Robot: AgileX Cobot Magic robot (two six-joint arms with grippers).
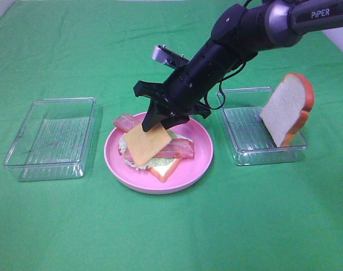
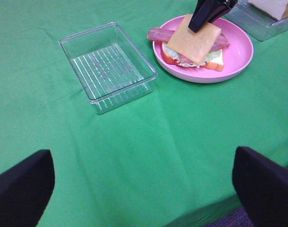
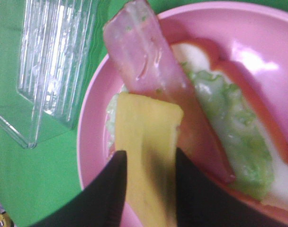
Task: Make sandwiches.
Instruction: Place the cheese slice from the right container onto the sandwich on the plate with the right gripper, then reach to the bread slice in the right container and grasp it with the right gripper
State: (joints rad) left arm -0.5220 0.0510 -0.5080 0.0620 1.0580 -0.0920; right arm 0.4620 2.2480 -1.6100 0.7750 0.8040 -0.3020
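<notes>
On the pink plate [image 1: 202, 148] lies a stack: a bread slice [image 1: 166, 168], lettuce [image 1: 160, 162] and bacon strips [image 1: 180, 149]. A yellow cheese slice [image 1: 149, 144] leans on top, tilted, with its upper edge between the fingers of my right gripper [image 1: 157, 119]. The right wrist view shows those fingers [image 3: 111, 189] apart on either side of the cheese [image 3: 146, 127], so the gripper is open. A second bread slice [image 1: 287, 107] stands leaning in the right tray. My left gripper [image 2: 144, 189] hangs open over bare cloth, far from the plate [image 2: 238, 56].
A clear ribbed tray [image 1: 50, 138] with nothing in it stands left of the plate. A second clear tray [image 1: 256, 152], to the plate's right, holds the leaning bread. Green cloth covers the table.
</notes>
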